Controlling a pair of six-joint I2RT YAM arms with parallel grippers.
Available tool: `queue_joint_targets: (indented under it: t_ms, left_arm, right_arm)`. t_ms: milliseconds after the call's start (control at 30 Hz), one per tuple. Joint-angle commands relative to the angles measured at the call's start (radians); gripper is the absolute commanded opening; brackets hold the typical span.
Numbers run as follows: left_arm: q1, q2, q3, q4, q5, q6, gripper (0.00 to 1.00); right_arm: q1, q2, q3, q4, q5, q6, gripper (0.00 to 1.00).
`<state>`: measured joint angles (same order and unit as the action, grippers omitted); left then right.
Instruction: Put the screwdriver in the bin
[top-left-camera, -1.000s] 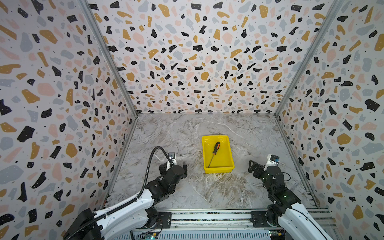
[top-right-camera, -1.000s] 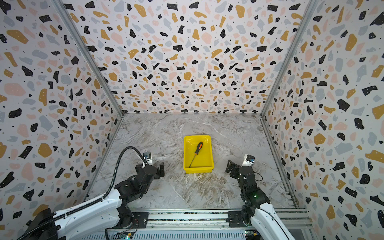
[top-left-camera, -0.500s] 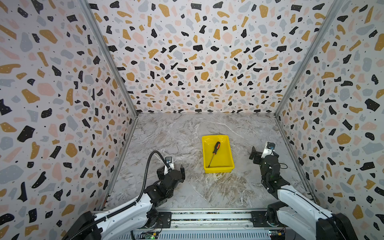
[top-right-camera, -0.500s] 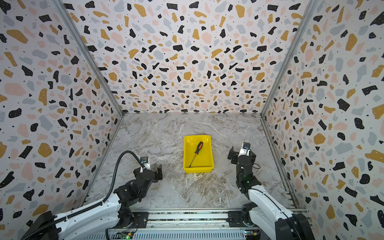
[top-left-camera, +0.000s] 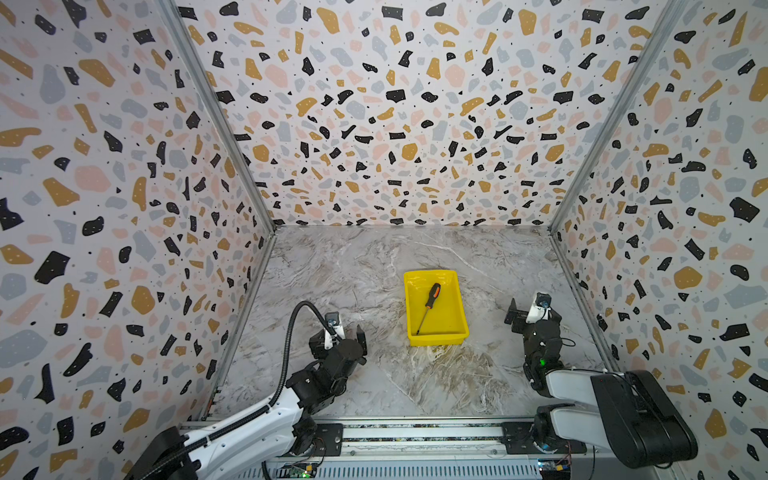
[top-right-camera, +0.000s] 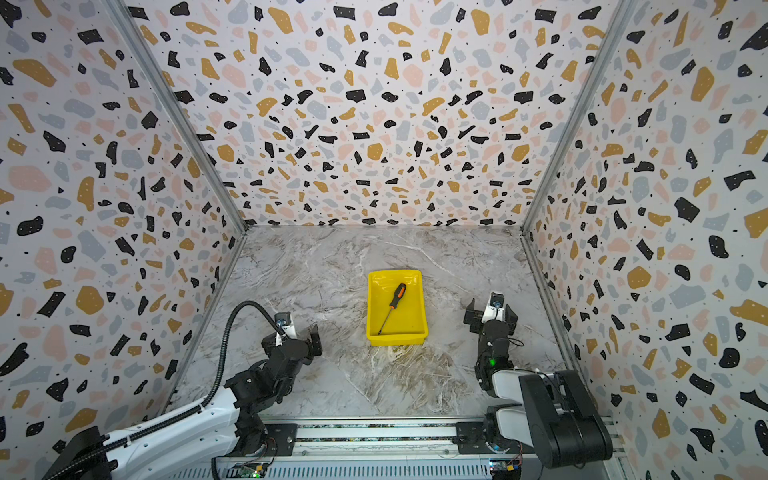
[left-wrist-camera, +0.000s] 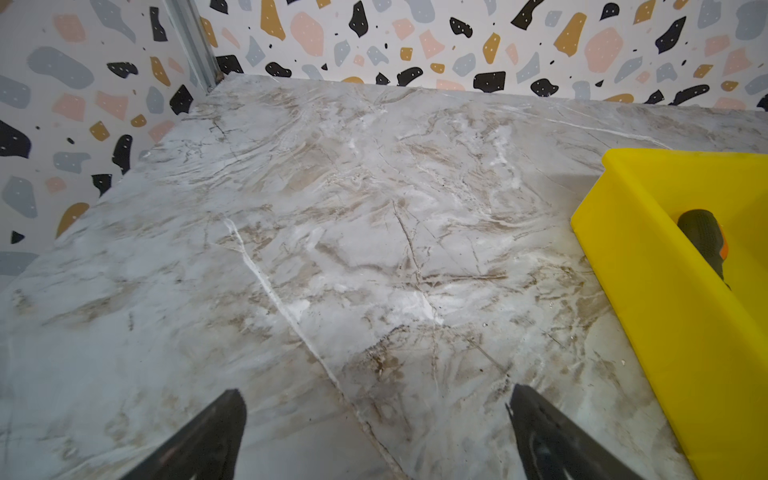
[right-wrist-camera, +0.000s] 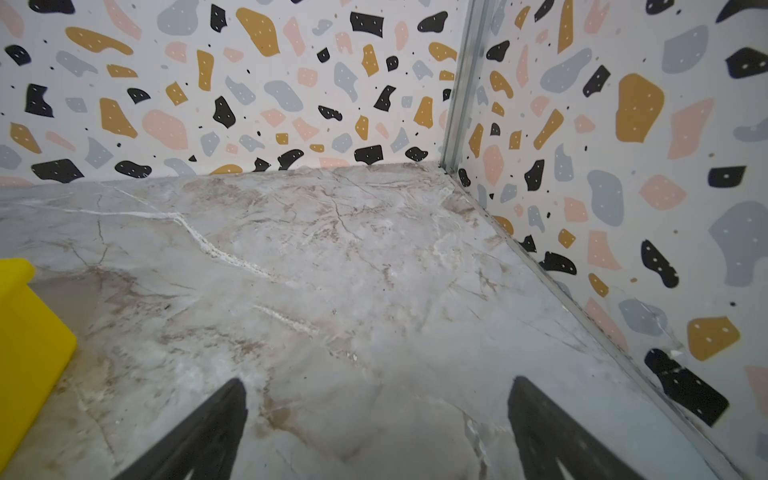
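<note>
— What's in the bin (top-left-camera: 448, 312)?
— The screwdriver (top-left-camera: 429, 301), lying slantwise, handle at the far end.
— And around it?
— Left gripper (top-left-camera: 338, 336) and right gripper (top-left-camera: 533, 313) flank it over the worktop (top-left-camera: 353, 282), well apart, jaws wide, holding nothing.

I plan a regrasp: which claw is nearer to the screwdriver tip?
Left. The screwdriver tip lies in the bin's corner toward the left claw; the right claw is past the opposite wall.
</note>
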<state>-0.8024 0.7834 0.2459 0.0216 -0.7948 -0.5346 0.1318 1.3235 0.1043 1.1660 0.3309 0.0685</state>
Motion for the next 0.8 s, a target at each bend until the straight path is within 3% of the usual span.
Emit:
queue_joint_targets:
  t_ms: [0, 133, 267, 333, 467, 533, 667, 767]
  left_arm:
    - [0.001, -0.032, 0.031, 0.129, -0.088, 0.131, 1.0]
    - [0.002, -0.041, -0.008, 0.403, -0.166, 0.3, 1.0]
    - [0.02, 0.027, -0.121, 0.778, -0.251, 0.642, 0.99]
    - [0.07, 0.094, -0.16, 0.884, -0.226, 0.74, 0.99]
    - [0.284, 0.233, -0.187, 0.953, -0.023, 0.602, 1.0]
    - [0.322, 0.29, -0.179, 1.01, -0.047, 0.597, 1.0]
    - [0.443, 0.357, -0.19, 1.128, 0.102, 0.554, 1.0]
    - [0.537, 0.496, -0.245, 1.351, 0.182, 0.494, 1.0]
  right_arm:
    - [-0.018, 0.127, -0.003, 0.255, -0.127, -0.057, 0.99]
    - [0.012, 0.155, 0.023, 0.236, -0.168, -0.115, 0.99]
    - [-0.002, 0.161, 0.06, 0.169, -0.222, -0.117, 0.99]
    - [-0.004, 0.167, 0.064, 0.174, -0.22, -0.114, 0.99]
    - [-0.053, 0.17, 0.104, 0.082, -0.312, -0.092, 0.99]
    - [-0.055, 0.167, 0.103, 0.079, -0.312, -0.092, 0.99]
    - [-0.054, 0.169, 0.105, 0.078, -0.316, -0.092, 0.99]
    - [-0.056, 0.169, 0.106, 0.078, -0.319, -0.091, 0.99]
